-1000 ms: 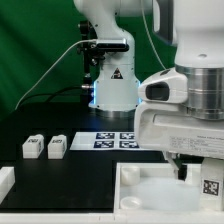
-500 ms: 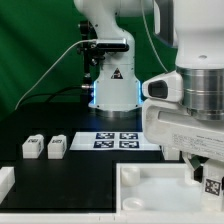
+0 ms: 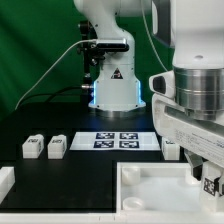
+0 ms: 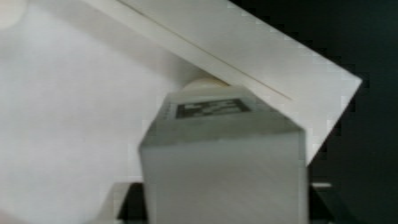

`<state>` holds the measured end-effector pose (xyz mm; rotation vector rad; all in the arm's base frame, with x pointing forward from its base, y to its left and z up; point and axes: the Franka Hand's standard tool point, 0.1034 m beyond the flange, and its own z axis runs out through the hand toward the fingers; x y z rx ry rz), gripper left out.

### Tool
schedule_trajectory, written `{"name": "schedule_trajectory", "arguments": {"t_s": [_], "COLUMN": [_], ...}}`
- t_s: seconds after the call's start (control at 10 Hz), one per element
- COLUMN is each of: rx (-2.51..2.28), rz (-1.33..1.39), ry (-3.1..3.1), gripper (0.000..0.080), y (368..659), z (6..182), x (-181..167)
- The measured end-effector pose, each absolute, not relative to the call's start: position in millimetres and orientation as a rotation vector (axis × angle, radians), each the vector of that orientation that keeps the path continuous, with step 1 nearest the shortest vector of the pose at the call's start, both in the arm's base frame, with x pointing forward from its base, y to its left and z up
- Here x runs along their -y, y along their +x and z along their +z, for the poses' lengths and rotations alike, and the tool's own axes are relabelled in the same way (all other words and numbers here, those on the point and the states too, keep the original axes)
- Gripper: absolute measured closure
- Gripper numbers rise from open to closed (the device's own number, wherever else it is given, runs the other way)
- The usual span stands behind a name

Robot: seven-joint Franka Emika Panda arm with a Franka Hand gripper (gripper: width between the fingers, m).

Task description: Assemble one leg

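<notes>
My gripper (image 3: 207,178) is at the exterior view's lower right, over the right part of the big white panel (image 3: 150,190). It is shut on a leg (image 3: 211,186), a small white block whose tag faces the camera. In the wrist view the held leg (image 4: 222,150) fills the middle between the dark fingers (image 4: 134,198), with its tag at the far end, at a raised corner of the panel (image 4: 89,100). Two more legs (image 3: 33,147) (image 3: 57,146) stand side by side on the black table at the left. A further leg (image 3: 171,147) stands right of the marker board.
The marker board (image 3: 120,139) lies flat in front of the robot base (image 3: 112,85). A white part (image 3: 5,180) sits at the lower left edge. The green backdrop closes off the back.
My gripper has closed on the leg. The other legs have not moved.
</notes>
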<state>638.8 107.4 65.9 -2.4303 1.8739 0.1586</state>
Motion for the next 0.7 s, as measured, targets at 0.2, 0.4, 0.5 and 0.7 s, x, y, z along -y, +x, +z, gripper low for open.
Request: {"name": "schedule_trajectory", "arguments": {"t_s": [0.2,0.4,0.5,0.7], "rx": [-2.274,-2.468,-2.520,-2.564], "rz": [0.144,0.122,0.127,0.143], "ry": [-1.901,-1.571,-1.490,-1.406], "gripper": [0.0505,0.0505,0.0505,0.0498], "y": [631.0,627.2,627.0,626.2], "z": [64.9,66.0,65.7,65.3], "x": [-106.6,-109.0,-108.0,-105.0]}}
